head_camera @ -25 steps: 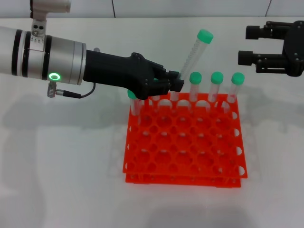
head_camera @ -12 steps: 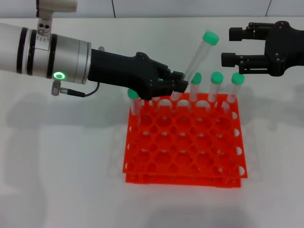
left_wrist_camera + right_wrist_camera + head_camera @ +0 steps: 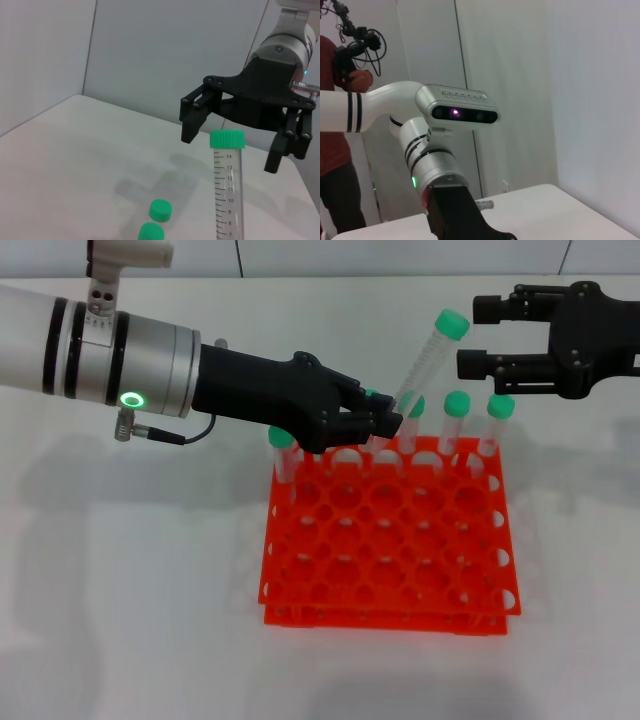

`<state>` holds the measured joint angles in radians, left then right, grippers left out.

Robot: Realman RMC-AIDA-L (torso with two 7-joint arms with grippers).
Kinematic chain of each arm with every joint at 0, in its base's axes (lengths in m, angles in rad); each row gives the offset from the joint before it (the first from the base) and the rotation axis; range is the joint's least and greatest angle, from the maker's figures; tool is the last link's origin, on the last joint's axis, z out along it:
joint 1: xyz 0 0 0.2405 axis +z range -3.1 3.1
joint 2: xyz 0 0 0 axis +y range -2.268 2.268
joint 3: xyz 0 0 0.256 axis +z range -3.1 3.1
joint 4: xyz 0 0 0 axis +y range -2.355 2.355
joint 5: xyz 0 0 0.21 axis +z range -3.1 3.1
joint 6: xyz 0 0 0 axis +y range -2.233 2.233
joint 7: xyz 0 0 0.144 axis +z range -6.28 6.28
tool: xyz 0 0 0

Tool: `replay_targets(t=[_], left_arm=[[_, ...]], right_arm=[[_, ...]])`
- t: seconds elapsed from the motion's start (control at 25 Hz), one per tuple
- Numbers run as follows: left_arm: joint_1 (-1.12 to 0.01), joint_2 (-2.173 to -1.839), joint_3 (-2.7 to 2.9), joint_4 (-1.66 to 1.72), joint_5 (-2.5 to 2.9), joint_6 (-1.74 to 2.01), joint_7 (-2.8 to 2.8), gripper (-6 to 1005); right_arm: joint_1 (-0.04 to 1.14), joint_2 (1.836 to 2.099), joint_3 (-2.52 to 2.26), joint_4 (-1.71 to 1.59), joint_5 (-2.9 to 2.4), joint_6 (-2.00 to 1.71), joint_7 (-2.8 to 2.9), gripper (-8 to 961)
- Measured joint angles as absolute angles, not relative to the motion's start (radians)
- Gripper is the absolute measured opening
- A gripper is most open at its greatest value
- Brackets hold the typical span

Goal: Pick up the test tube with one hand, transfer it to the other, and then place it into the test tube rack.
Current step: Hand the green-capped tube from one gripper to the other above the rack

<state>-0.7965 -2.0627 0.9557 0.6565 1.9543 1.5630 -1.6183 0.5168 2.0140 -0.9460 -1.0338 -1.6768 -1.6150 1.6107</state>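
Observation:
My left gripper point(image 3: 384, 421), on the wrist with the green ring, is shut on the lower part of the test tube point(image 3: 424, 365). It holds the tube tilted above the back row of the orange-red rack point(image 3: 385, 540), green cap up and to the right. My right gripper point(image 3: 472, 337) is open, and its fingertips are just right of the cap. In the left wrist view the tube point(image 3: 227, 195) stands in front of the open right gripper point(image 3: 231, 150), whose fingers point(image 3: 192, 117) show on either side of the cap.
Several other green-capped tubes stand in the rack's back row point(image 3: 457, 415), and one stands at its back left corner point(image 3: 284, 452). Two of their caps point(image 3: 160, 210) show in the left wrist view. The right wrist view shows my left arm point(image 3: 432, 170), its wrist camera point(image 3: 457, 109) and a person point(image 3: 335, 145).
My right gripper has moved left, close to the tube's cap. My left gripper has shifted a little right with the tube.

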Motion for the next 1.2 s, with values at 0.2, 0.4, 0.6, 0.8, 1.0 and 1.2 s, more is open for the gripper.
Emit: replay_targets(t=[0.2, 0.4, 0.6, 0.8, 1.0, 1.2], left_arm=[[-0.795, -2.064, 0.956, 0.657, 1.954, 1.562, -1.618, 177], [-0.793, -2.065, 0.956, 0.657, 1.954, 1.561, -1.618, 177], [-0.793, -2.067, 0.962, 0.657, 1.954, 1.556, -1.619, 177], [-0.792, -2.069, 0.978, 0.657, 1.954, 1.547, -1.621, 177], [-0.795, -2.072, 0.984, 0.657, 1.954, 1.540, -1.623, 177], [-0.796, -2.072, 0.984, 0.657, 1.954, 1.540, -1.622, 177]], right_arm=[[0.522, 2.014, -0.958, -1.034, -1.671, -1.615, 1.610, 690], [0.535, 2.014, -0.961, -1.016, -1.670, -1.613, 1.609, 690], [0.548, 2.014, -0.961, -0.996, -1.670, -1.610, 1.604, 690], [0.554, 2.014, -0.960, -0.995, -1.670, -1.607, 1.604, 689], [0.556, 2.014, -0.960, -0.995, -1.669, -1.596, 1.603, 689], [0.553, 2.014, -0.960, -0.994, -1.669, -1.587, 1.603, 644]])
